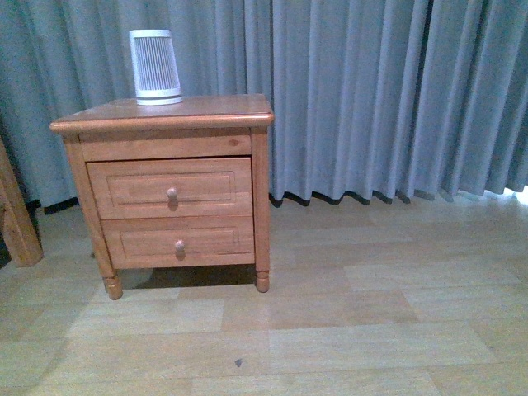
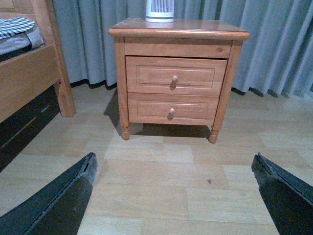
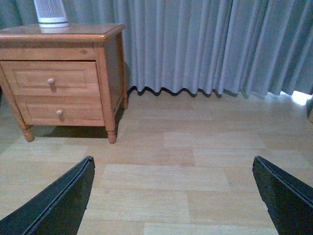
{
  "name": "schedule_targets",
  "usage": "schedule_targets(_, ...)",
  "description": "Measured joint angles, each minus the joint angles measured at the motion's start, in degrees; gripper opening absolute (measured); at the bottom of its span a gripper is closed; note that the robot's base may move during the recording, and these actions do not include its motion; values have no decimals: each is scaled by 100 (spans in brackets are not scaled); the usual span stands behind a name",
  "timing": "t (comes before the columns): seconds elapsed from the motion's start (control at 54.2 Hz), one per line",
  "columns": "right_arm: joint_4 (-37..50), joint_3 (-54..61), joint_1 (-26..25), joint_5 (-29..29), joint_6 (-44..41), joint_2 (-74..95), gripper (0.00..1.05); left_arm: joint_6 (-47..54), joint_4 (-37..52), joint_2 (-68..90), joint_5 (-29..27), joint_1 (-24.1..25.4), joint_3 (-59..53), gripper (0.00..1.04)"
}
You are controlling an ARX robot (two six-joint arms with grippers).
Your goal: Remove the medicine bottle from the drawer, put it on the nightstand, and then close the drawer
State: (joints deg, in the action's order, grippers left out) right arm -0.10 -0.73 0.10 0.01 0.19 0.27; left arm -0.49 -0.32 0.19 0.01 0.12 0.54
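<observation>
Standing on a pale plank floor (image 1: pixel 346 330), the nightstand (image 1: pixel 161 124) sits left of centre in the front view. It is backed by a grey-blue pleated curtain (image 1: pixel 371 99) that hangs down to floor level. Both fronts lie flush w/ the frame. The drawer (image 1: pixel 132 188), i.e. the upper one, is shut, w/ its round knob (image 1: pixel 172 194) at mid-front. The lower drawer (image 1: pixel 210 241) beneath it is shut too. The medicine bottle shows in no view, so its spot can't be told.

On the tabletop, toward the back left, a white ribbed appliance (image 1: pixel 154 66) stands upright and tapers upward. Just left of the nightstand is a wooden bed frame (image 2: pixel 29 78) of the same honey-brown. A checked cloth (image 2: pixel 17 24) lies on the bedding above it, and the bed's post reaches the front view's left edge.

Neither arm shows in the front view. The left gripper (image 2: pixel 173 159) faces the nightstand's front, well apart from it. Its two dark fingers (image 2: pixel 63 200) are spread wide w/ nothing btw. them but floor. The right gripper (image 3: pixel 173 160) is spread just as wide and holds nothing. It looks more toward the curtain, w/ the nightstand off to one side.

Btw. the grippers and the drawer front lies bare planking, w/ one small dark speck (image 1: pixel 238 362) on it.
</observation>
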Motion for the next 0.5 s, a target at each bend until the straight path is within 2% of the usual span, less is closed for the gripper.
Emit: schedule_targets(0.498,0,0,0,-2,0,0,98,0,0,0,0,0,0,98)
